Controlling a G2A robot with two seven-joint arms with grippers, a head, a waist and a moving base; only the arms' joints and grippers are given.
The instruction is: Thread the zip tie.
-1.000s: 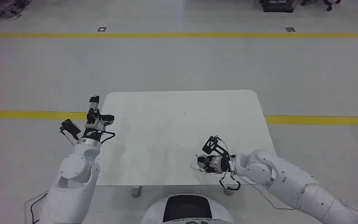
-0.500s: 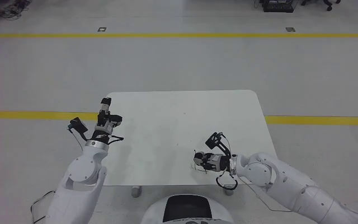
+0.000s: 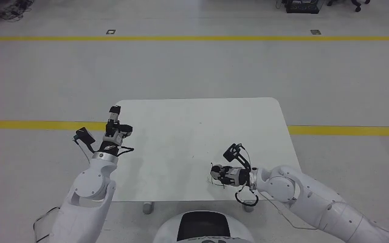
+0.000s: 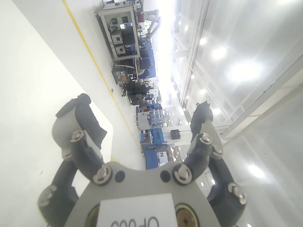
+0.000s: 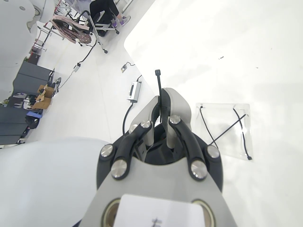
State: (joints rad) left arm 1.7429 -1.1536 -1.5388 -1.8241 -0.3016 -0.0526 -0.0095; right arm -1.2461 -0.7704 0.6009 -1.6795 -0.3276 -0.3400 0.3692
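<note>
The right gripper (image 5: 162, 100) is pinching a black zip tie (image 5: 159, 86) between its closed fingers. The strap is sticking straight out past the fingertips, with its square head at the far end, out over the counter top. From above, that right gripper (image 3: 216, 176) is hanging low by the front edge of the counter (image 3: 194, 133), right of the middle, and pointing toward the robot's left. Just beside it, a clear tray (image 5: 225, 119) is lying flat on the counter, and more black zip ties (image 5: 206, 126) are lying in it, two of them crossing. The left gripper (image 4: 142, 112) is holding its fingers spread wide with nothing between them. It is hovering over the counter's left edge and pointing away from the robot (image 3: 113, 112).
</note>
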